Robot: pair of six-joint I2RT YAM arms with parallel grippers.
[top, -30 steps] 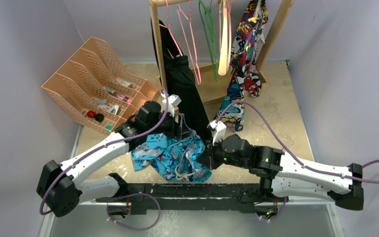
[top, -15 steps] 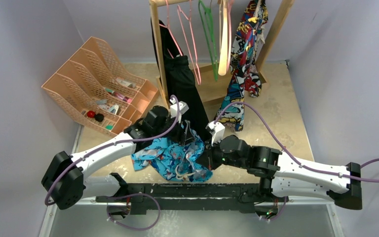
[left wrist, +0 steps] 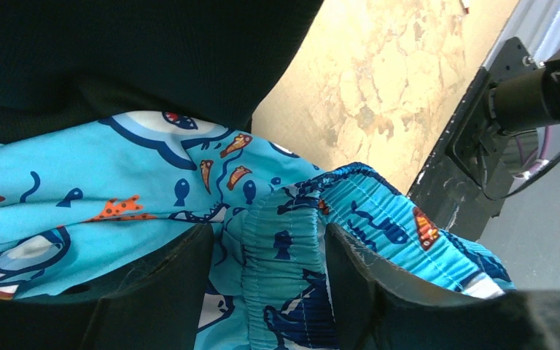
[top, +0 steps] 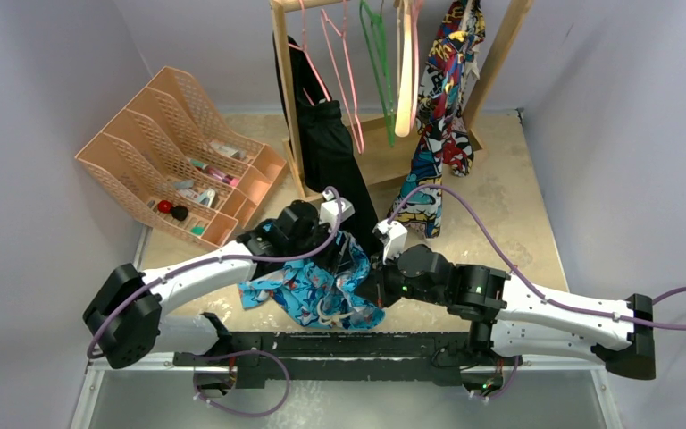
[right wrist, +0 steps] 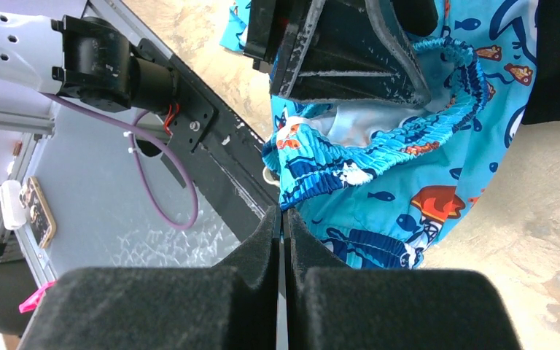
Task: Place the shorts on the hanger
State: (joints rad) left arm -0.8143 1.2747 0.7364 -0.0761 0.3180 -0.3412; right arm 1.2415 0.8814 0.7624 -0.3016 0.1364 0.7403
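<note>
shorts [top: 317, 290] at lower centre look limp and light; best held at the elastic waistband, where right gripper [right wrist: 283, 219] is pinched closed and left gripper [left wrist: 270, 251] straddles it, parted.

Matt cloth shorts [left wrist: 277, 240], foam-padded pincer [right wrist: 284, 240]

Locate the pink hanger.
In the top view the pink hanger hangs on the wooden rack at the far edge, between the black garment and green hanger.

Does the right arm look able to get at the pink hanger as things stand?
Probably not: the right gripper is shut on the shorts, and the pink hanger hangs far back on the rack.
</note>
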